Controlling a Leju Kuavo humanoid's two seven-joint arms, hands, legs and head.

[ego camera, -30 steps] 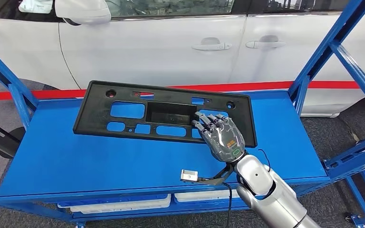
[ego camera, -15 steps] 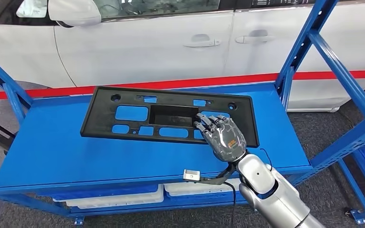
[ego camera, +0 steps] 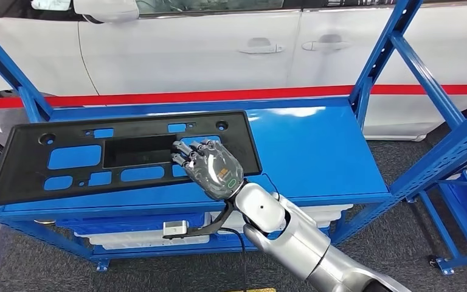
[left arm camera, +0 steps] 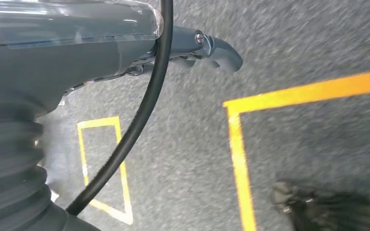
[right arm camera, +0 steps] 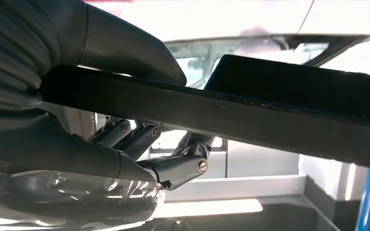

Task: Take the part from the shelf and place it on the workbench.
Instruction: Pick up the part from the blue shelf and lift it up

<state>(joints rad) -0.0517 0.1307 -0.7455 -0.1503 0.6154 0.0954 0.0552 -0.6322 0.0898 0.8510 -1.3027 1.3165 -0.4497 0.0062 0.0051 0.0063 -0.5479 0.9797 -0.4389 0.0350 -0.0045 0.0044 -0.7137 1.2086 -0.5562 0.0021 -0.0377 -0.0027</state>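
Note:
The part is a long black plastic panel with several cut-outs. It sits slightly tilted over the left half of the blue shelf top, and its left end reaches past the shelf's left post. My right hand grips its near right edge, fingers over the top face. In the right wrist view the panel's edge runs between the thumb and the fingers. My left hand hangs over the grey floor, holding nothing.
A white car stands right behind the shelf. Slanted blue frame posts rise at the shelf's right end. White bins lie on the lower level. A small grey box is fixed to my right wrist by a black bracket. Yellow floor lines lie below my left arm.
The panel and my right hand have moved left along the shelf, so the panel now overhangs the left end. The whole view has also shifted.

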